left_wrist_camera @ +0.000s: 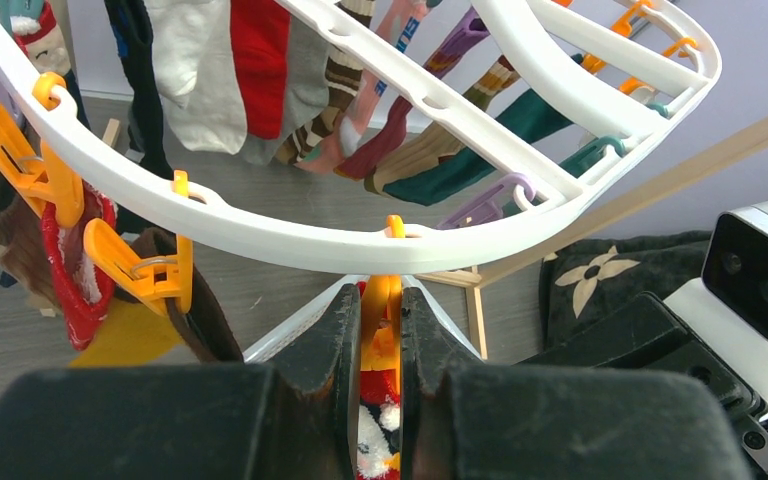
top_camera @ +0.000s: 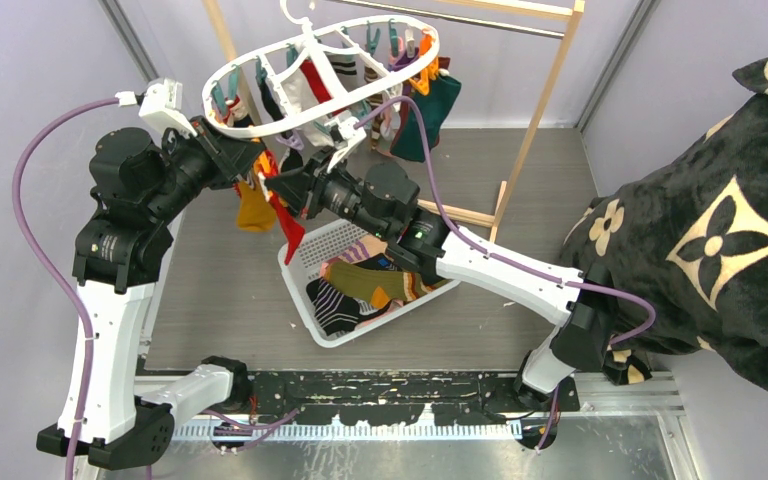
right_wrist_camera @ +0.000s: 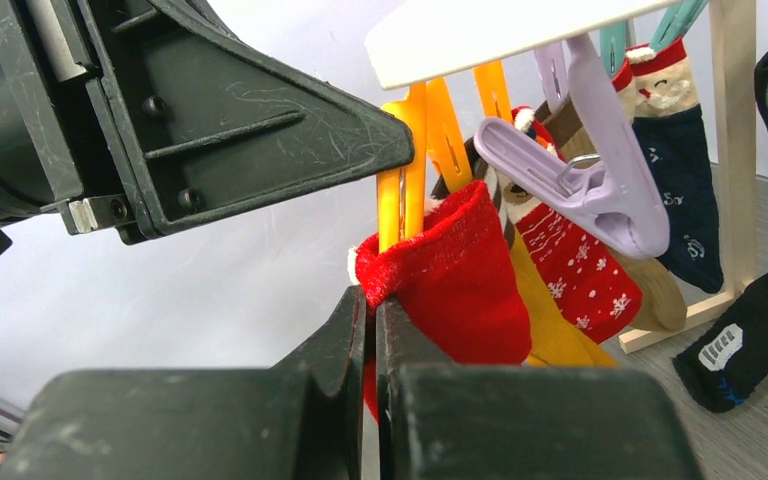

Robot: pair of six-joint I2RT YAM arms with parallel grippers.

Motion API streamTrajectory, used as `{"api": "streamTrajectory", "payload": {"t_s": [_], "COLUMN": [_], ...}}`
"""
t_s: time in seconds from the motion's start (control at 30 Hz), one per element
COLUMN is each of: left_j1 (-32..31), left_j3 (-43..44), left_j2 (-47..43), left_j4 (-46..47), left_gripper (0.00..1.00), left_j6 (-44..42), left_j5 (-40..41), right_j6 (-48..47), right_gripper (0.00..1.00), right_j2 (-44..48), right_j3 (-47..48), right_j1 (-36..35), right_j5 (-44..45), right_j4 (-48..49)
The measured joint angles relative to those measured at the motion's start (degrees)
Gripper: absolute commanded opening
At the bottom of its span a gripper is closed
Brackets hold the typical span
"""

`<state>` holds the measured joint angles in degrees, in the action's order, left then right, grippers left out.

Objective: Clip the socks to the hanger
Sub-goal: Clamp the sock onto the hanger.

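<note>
Currently, sock (right_wrist_camera: 450, 280): light, limp knit, best taken at cuff, where right end effector (right_wrist_camera: 372, 305) pinches it, raised to peg (right_wrist_camera: 405, 170) squeezed by left end effector (left_wrist_camera: 382, 300) under hanger (left_wrist_camera: 290, 235) rim.

Left tool (top_camera: 253, 172), right tool (top_camera: 276, 186) at red sock (top_camera: 289, 226) below hanger (top_camera: 300, 122).

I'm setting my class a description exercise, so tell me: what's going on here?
Two robot arms are pegging socks onto a large white plastic oval ring hanger. The left hand is shut on an orange plastic peg on the ring's near rim. The right hand pinches the cuff of a red fabric sock and holds it at that peg; whether it is clipped yet isn't clear. Other socks hang from the ring, and more lie in the white mesh basket below.
</note>
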<state>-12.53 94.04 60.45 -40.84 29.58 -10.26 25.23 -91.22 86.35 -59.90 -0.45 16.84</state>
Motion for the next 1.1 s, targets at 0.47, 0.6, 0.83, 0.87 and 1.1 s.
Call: {"api": "streamTrajectory", "payload": {"t_s": [0.47,0.6,0.83,0.87,1.1], "left_j1": [0.13,0.17,0.17,0.17,0.17], "left_j3": [-0.33,-1.70,-9.44,-10.40,-18.18], "left_j2": [-0.24,-2.71,-13.40,-14.73,-17.18], "left_j4": [-3.61,-4.59,-5.60,-5.77,-5.53], "left_gripper": [0.80,0.77,0.64,0.63,0.64], "left_j6": [-0.02,-0.04,-1.31,-1.49,-3.08], "left_j5": [1.90,2.16,0.50,-0.04,-5.90], "right_j6": [-0.17,-0.70,-1.05,-1.05,-0.11], "right_gripper": [0.01,0.01,0.01,0.01,0.01], "right_j2": [0.00,0.00,-0.04,-0.11,-1.46], "right_j3": [0.35,0.94,2.99,3.52,6.54], "right_j1": [-0.04,-0.04,-0.04,-0.04,-0.04], "right_j5": [1.88,1.90,1.92,1.88,0.98], "right_j4": [0.96,0.55,-1.75,-2.16,-2.73]}}
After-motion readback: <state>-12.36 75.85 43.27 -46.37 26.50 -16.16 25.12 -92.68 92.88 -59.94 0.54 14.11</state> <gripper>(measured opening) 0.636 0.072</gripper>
